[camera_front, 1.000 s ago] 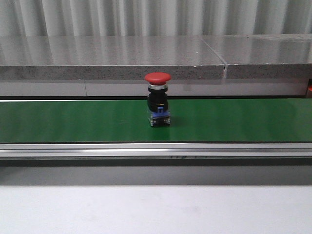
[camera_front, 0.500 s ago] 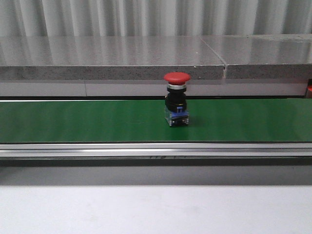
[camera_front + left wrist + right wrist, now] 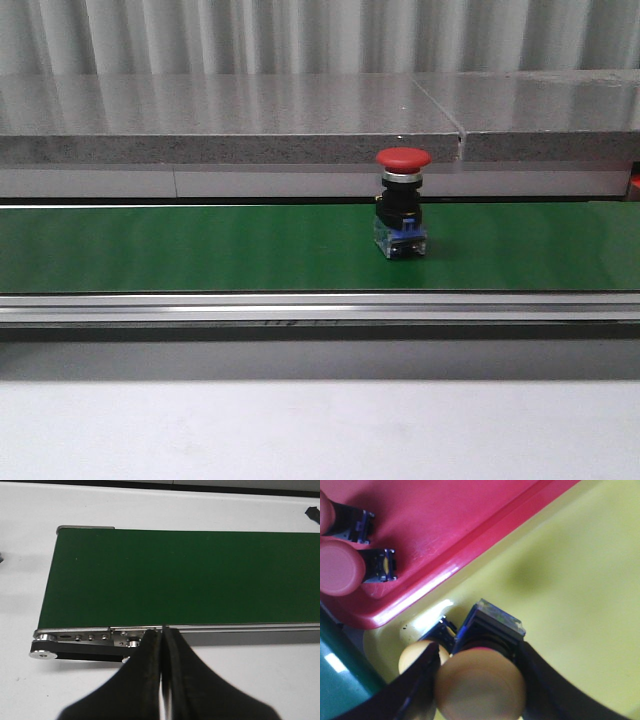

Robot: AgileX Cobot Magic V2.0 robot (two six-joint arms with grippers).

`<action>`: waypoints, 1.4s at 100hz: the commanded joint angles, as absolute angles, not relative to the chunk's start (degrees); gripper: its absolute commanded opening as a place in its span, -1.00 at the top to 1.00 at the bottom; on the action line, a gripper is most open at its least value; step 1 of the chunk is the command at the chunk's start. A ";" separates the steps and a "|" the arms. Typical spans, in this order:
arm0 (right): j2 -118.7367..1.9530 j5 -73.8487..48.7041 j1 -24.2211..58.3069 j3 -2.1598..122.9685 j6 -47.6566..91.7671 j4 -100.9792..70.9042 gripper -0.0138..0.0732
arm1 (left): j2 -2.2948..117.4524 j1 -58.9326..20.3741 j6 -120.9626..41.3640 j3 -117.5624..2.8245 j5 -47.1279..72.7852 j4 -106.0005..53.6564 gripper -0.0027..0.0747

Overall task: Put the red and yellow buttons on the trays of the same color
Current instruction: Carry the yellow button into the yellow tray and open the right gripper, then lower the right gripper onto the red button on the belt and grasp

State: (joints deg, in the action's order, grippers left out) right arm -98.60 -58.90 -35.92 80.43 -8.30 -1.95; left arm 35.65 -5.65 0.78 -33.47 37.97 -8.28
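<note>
Button (image 3: 402, 203) upright on conveyor belt (image 3: 200, 248), right of centre; ledge (image 3: 230, 120) behind belt.

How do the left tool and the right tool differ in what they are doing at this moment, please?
The left tool is shut and empty, while the right tool is shut on a yellow button. The left tool hangs near the green conveyor belt; the right tool is over the yellow tray, beside the red tray. Both have dark fingers.

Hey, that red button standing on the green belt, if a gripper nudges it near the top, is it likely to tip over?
Probably yes. The red button stands upright with a wide mushroom cap over a narrower black body and small blue base, so it looks top-heavy. It seems rigid, not floppy. Its rounded cap may roll if it falls on the green belt.
</note>
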 commanded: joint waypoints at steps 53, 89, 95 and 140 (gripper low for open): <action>-105.88 -53.63 -36.23 81.51 -8.31 -2.15 0.14 | 35.77 -5.94 0.77 -34.90 34.35 -9.14 0.98; -106.82 -52.25 -36.23 81.43 -8.26 -1.81 -0.70 | 35.77 -5.94 0.77 -34.90 34.47 -9.14 0.98; -106.82 -51.80 -36.23 81.43 -8.26 -1.81 -0.70 | 35.77 -5.94 0.77 -34.90 34.47 -9.14 0.98; -96.41 -53.93 -35.43 81.71 -6.49 -1.05 -0.70 | 35.77 -5.94 0.77 -34.90 34.47 -9.14 0.98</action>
